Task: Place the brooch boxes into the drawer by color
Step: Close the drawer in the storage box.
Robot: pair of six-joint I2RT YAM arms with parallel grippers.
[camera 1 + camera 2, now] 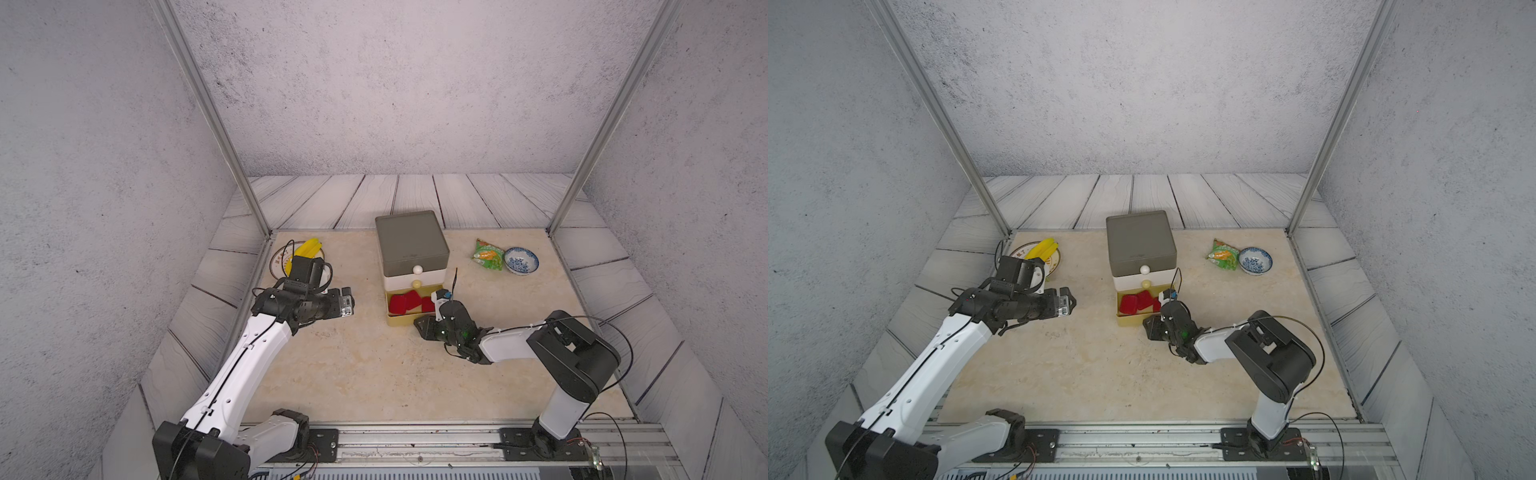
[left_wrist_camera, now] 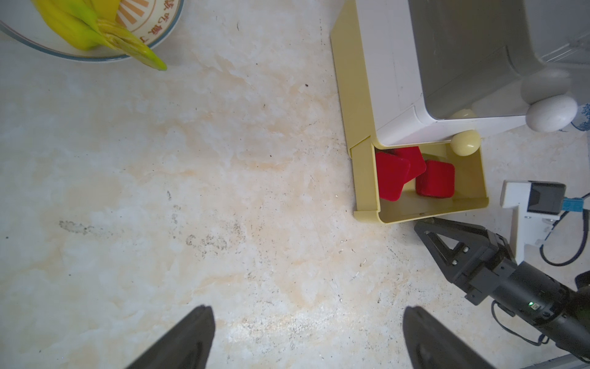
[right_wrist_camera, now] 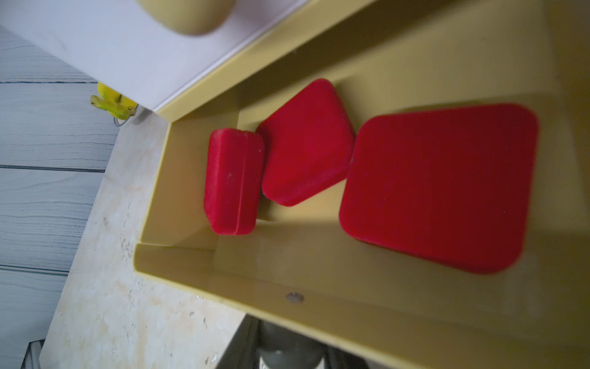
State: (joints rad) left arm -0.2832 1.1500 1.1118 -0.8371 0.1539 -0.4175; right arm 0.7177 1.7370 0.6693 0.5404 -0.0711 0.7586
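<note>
The beige bench [image 1: 353, 374] fills the middle, with a broad bare stretch between the two arms and in front of the cabinet. Metal posts [image 1: 249, 187] stand at its two far corners, and plank-patterned boards [image 1: 374, 199] border it on three sides. The left arm [image 1: 257, 353] reaches in from the near left corner and hangs over open bench, well apart from the cabinet. The left fingers [image 2: 191, 338] are spread wide with nothing between them. The right arm [image 1: 511, 345] bends in low from the near right. The cabinet [image 1: 411, 241] stands mid-bench toward the far edge, its grey and white tiers flush and the yellow tier [image 1: 401, 321] drawn out toward the robot. The right fingers [image 2: 447, 246] sit at that tier's front wall, by its grey knob [image 3: 284, 354]; whether they have clamped it I cannot tell. A plate [image 1: 275, 259] of bananas [image 1: 309, 247] lies at the far left edge. A bowl [image 1: 521, 260] sits far right, just beside a green packet [image 1: 487, 254]. Both groups have open bench between them and the cabinet. Three red boxes [image 3: 440, 188] lie in a row across the tier, reaching close to its front wall.
</note>
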